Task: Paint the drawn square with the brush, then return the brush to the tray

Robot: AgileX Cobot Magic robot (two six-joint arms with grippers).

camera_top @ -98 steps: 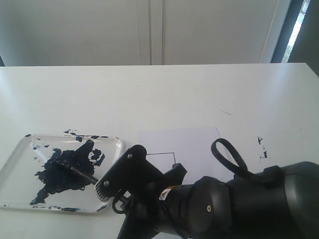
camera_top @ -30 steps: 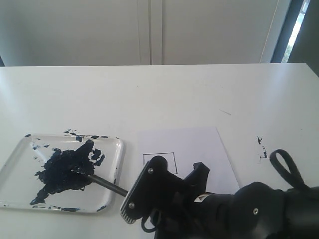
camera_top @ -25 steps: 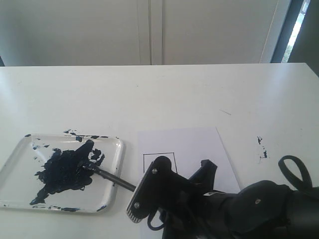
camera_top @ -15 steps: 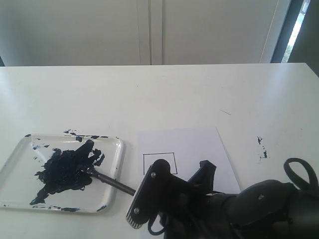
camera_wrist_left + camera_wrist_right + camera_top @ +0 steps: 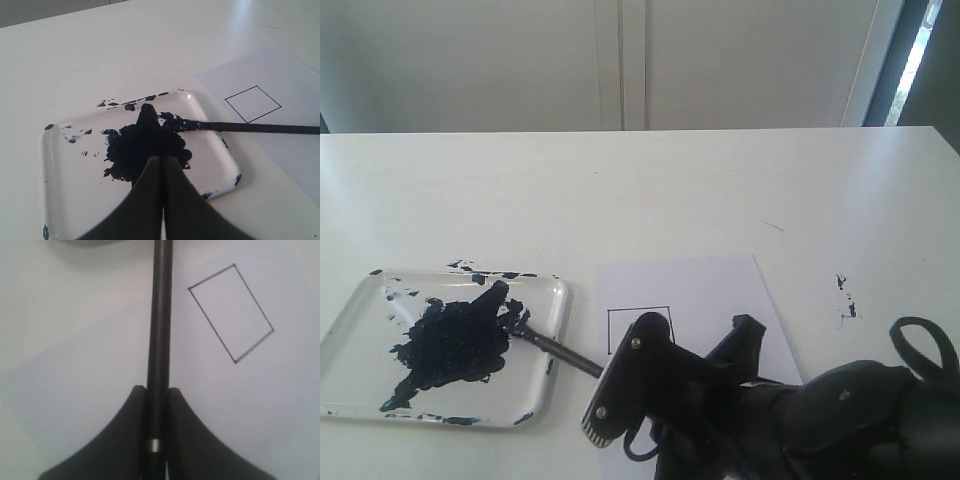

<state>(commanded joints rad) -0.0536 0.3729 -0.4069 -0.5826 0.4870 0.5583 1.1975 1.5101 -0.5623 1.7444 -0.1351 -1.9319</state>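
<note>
At left, the tray (image 5: 358, 330) holds its dark paint blotch (image 5: 450, 345). Your left gripper (image 5: 161, 158) is held level off to the near side of it, pressed closed and empty. The brush (image 5: 558, 348) slants across the tray's right rim, its tip at the blotch's edge, likely to load paint, its handle pinched tight in your right gripper (image 5: 157, 390). The unpainted square (image 5: 231, 312) waits just beside it on the paper (image 5: 710, 285), with open table (image 5: 620, 190) beyond.

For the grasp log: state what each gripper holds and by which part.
The right gripper holds the brush by its black shaft, well back from the painted tip. The left gripper is shut on nothing.
</note>
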